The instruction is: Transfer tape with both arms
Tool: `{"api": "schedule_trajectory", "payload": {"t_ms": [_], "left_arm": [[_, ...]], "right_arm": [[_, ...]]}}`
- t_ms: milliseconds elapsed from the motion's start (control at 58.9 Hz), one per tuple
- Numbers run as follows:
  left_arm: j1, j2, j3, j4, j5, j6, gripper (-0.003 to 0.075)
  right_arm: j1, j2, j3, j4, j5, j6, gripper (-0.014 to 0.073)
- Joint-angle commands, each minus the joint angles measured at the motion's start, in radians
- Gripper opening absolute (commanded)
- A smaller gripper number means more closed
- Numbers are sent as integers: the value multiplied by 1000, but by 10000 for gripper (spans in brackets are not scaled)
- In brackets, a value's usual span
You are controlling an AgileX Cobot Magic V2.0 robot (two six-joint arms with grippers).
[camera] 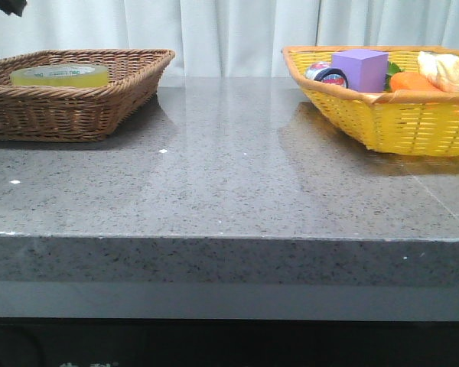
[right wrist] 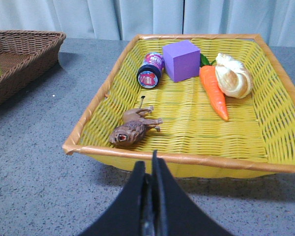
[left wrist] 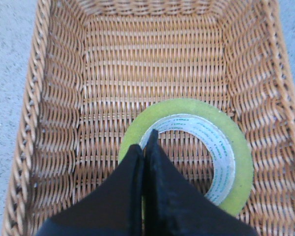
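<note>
The tape (camera: 60,75), a wide translucent yellow roll with a white, green-printed core, lies flat in the brown wicker basket (camera: 76,115) at the far left. In the left wrist view the tape (left wrist: 236,162) is under my left gripper (left wrist: 143,147), which is shut and empty above the roll's near rim. Only a dark corner of that gripper (camera: 8,6) shows in the front view, high above the basket. My right gripper (right wrist: 150,164) is shut and empty, over the grey table just in front of the yellow basket (right wrist: 187,160).
The yellow basket (camera: 398,122) at the far right holds a small patterned roll (right wrist: 151,70), a purple cube (right wrist: 182,60), a carrot (right wrist: 214,91), a shell (right wrist: 233,74) and a toy lion (right wrist: 135,128). The grey stone table (camera: 229,176) lies between the baskets.
</note>
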Motion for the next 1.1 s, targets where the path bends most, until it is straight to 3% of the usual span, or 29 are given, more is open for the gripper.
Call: {"api": "schedule_trajectory", "payload": {"t_ms": [0, 391, 578, 833, 1087], "left_arm": [[0, -122, 22, -5, -92, -5, -20], [0, -621, 608, -17, -315, -5, -20], [0, -892, 857, -19, -337, -5, -20], [0, -1272, 1093, -35, -333, -5, -20], [0, -1546, 1205, -35, -331, -5, -20]], "right_arm": [[-5, 5, -26, -3, -83, -12, -58], [-5, 5, -26, -3, -83, -12, -58], [-5, 5, -26, -3, -82, -12, -58], [-5, 5, -26, -3, -82, -12, -58], [-5, 5, -26, -3, -82, -12, -58]]}}
